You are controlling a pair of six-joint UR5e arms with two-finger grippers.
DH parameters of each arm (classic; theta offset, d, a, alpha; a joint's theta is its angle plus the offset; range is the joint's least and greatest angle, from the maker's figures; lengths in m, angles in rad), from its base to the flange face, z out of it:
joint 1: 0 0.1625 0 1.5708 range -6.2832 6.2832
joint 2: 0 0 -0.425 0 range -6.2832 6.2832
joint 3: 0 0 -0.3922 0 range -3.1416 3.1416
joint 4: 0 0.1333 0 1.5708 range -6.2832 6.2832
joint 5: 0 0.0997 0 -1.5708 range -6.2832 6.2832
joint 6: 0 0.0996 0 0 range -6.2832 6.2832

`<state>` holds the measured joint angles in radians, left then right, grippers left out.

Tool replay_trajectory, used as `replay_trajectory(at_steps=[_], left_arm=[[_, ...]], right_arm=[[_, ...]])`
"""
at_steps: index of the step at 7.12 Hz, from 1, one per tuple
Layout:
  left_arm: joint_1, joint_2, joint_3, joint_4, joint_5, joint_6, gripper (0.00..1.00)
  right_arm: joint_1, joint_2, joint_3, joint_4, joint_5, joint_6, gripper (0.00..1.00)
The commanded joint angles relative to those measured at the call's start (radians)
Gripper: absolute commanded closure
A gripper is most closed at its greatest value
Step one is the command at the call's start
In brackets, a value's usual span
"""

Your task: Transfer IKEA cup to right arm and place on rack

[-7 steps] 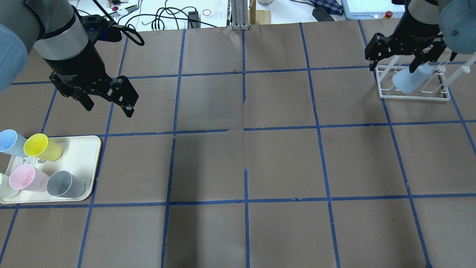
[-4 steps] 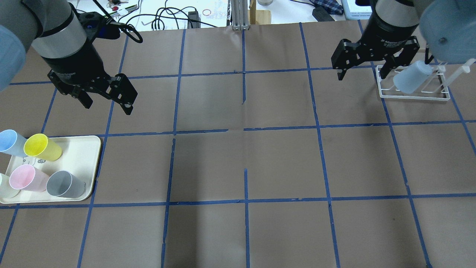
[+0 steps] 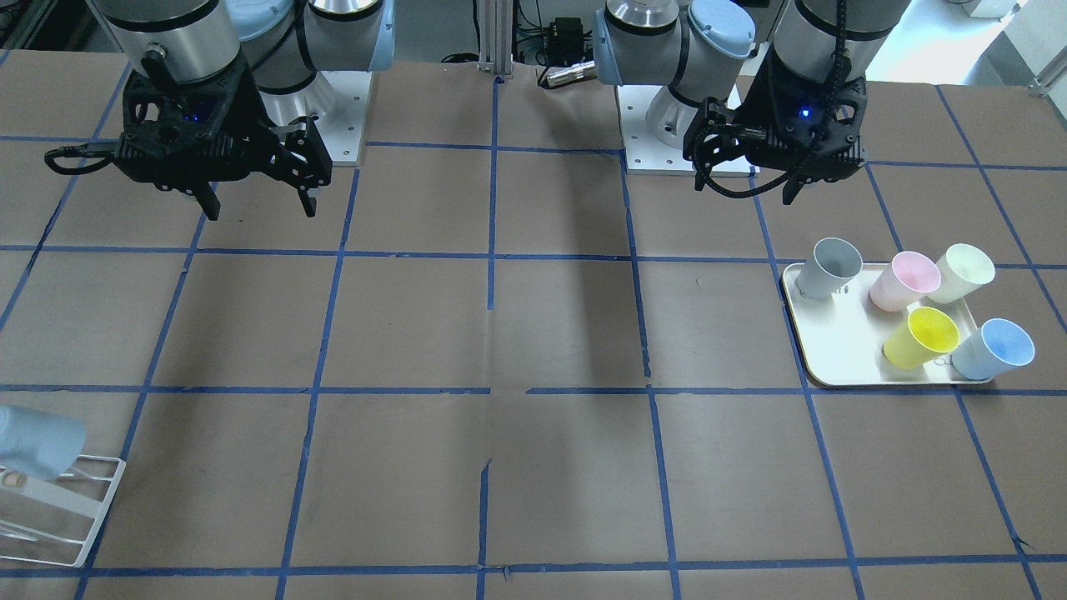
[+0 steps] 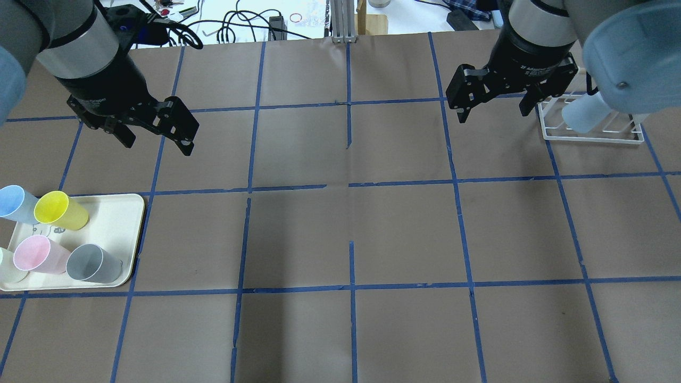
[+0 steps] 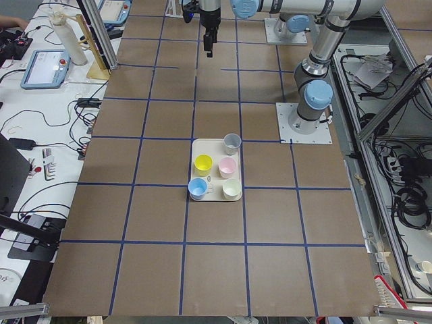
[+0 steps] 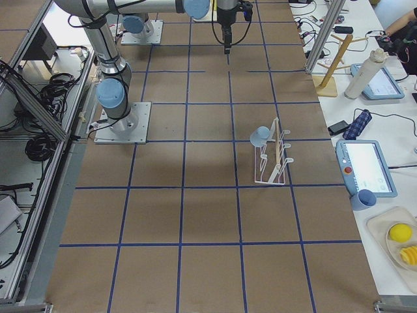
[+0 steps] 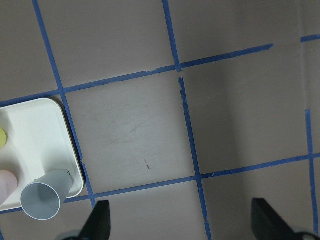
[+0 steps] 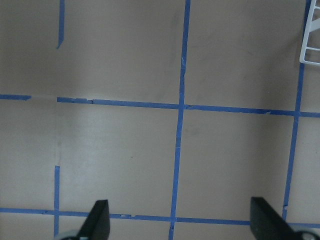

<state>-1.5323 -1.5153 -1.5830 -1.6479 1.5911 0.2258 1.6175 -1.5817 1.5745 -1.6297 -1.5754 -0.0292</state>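
Note:
One pale blue IKEA cup (image 4: 582,116) hangs tilted on a prong of the white wire rack (image 4: 590,137) at the far right; it also shows in the front view (image 3: 37,450) and the right side view (image 6: 262,135). My right gripper (image 4: 493,114) is open and empty, above the table to the left of the rack, apart from the cup. A second pale blue cup (image 4: 13,203) lies on the cream tray (image 4: 125,223) at the left. My left gripper (image 4: 158,147) is open and empty, above the table beyond the tray.
The tray also holds a yellow cup (image 4: 61,210), a pink cup (image 4: 37,255), a grey cup (image 4: 94,263) and a cream cup (image 3: 965,272). The brown table has blue tape lines. Cables and devices lie beyond the far edge.
My right gripper has moved left, away from the rack, open, and the pale blue cup stays on the rack. My left gripper has shifted only slightly.

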Motion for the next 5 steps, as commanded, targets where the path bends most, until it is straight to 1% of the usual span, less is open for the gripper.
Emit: replay_trajectory(at_steps=[1,3,4,5], left_arm=[[0.003,0.003,-0.002,0.005,-0.003,0.0,0.0],[0.003,0.001,-0.002,0.008,-0.002,0.0,0.0],[0.02,-0.009,-0.003,0.07,-0.003,0.001,0.0],[0.032,-0.019,-0.008,0.082,-0.002,0.003,0.0]], right_arm=[[-0.001,0.003,0.001,-0.007,-0.001,-0.003,0.0],[-0.002,0.002,-0.014,-0.012,0.003,0.008,0.0],[-0.004,0.005,-0.021,-0.013,0.002,0.018,0.0],[-0.004,0.008,-0.033,-0.007,0.002,0.047,0.0]])
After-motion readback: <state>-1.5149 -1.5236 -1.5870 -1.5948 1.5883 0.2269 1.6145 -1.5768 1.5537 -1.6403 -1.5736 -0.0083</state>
